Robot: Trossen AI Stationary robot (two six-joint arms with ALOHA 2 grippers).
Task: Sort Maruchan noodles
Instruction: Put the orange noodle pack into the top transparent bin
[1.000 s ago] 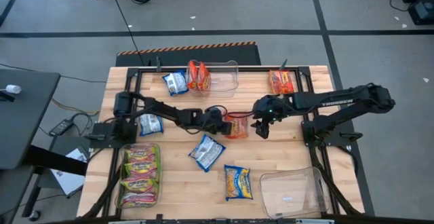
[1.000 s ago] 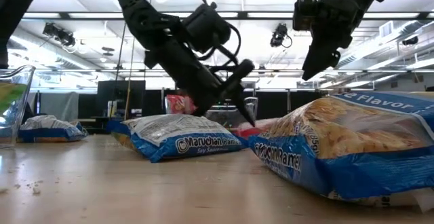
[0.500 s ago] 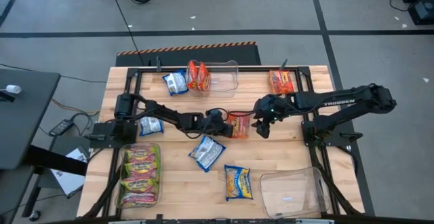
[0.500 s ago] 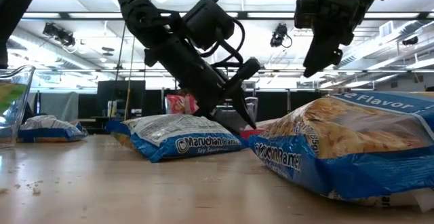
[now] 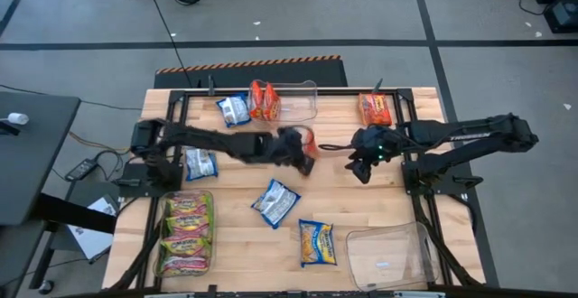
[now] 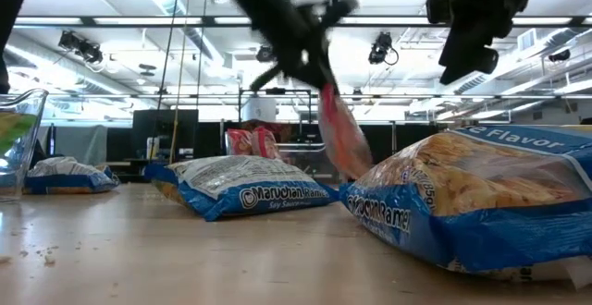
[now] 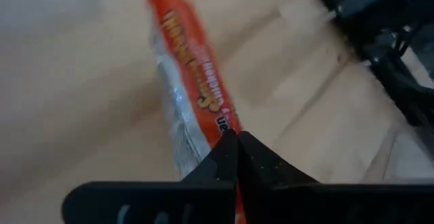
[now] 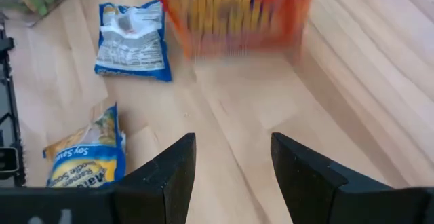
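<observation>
A: Where is your left gripper now?

B: Over the middle of the table. Its fingers are pinched together on the edge of 1 red-orange packet, and the packet hangs from them clear of the wood in the low view.

A: And your right gripper?

B: It hovers just beside that packet, on its right side in the high view. Its 2 fingers stand apart with only bare wood between them; it holds nothing.

A: Where do your other packets lie?

B: In the high view, 1 blue packet lies in front of the left gripper, and a blue-yellow one lies nearer the front edge, just left of the clear bin at the front right corner. Both also show past the right gripper's fingers. At the far edge, red packets stand in the left end of a second clear bin, with a blue packet just left of that bin on the wood. Another red packet lies at the far right. A blue packet lies near the left arm's base, and green-pink-yellow packets fill a bin at the front left.

A: How many red packets are in the far bin?

B: There are 2.
</observation>
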